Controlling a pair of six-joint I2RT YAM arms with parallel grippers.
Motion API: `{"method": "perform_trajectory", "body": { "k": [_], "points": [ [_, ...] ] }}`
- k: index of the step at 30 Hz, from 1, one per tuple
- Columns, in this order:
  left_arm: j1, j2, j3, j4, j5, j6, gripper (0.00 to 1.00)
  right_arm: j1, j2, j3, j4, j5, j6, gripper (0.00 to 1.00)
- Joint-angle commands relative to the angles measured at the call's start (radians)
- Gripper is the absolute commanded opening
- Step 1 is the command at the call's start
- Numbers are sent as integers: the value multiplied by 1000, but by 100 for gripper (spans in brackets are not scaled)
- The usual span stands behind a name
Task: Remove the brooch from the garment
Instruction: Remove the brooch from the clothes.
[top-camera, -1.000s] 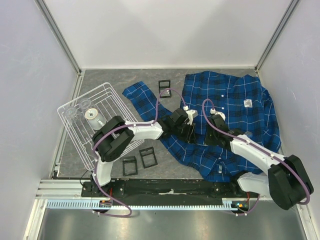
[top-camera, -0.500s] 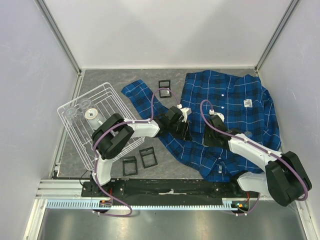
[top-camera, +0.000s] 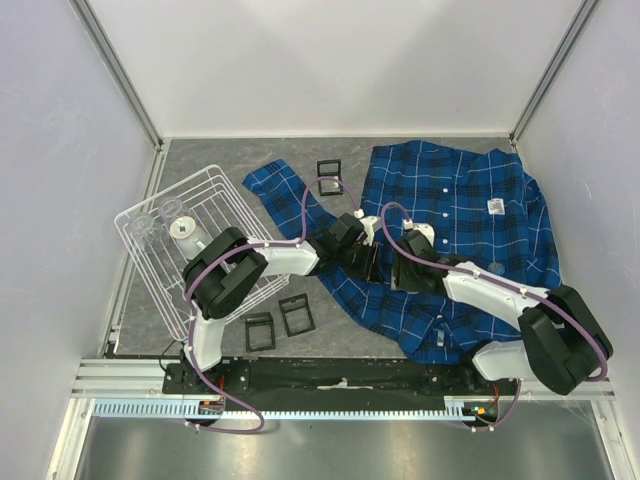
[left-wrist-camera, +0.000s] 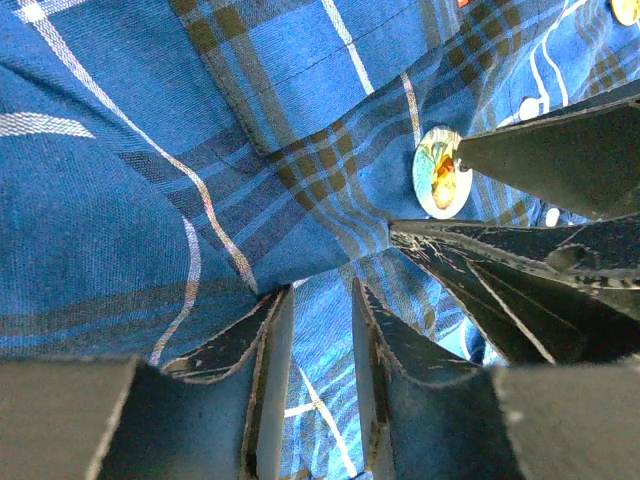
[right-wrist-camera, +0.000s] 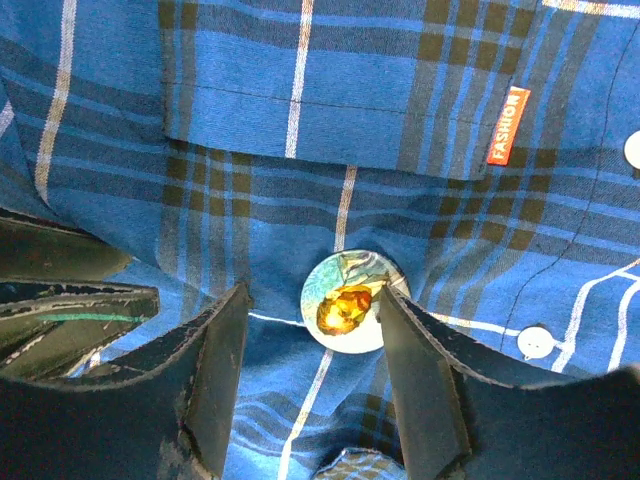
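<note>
right wrist: brooch (right-wrist-camera: 343, 302) edge behind tool (right-wrist-camera: 312, 300)

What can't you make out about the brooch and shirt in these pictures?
1. Right wrist view: the brooch shows only its face; its pin is hidden behind it.
2. Top view: the brooch is hidden where both arms meet over the garment.
3. Left wrist view: the right gripper covers the brooch's right edge; whether the left gripper pinches cloth is unclear.
</note>
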Motion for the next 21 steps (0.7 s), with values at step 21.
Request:
{"method": "perform_trajectory", "body": {
  "k": [21],
  "points": [
    [12,-38,-54,-35,0,15,38,47,75,18,-45,97,58,59]
  ]
}}
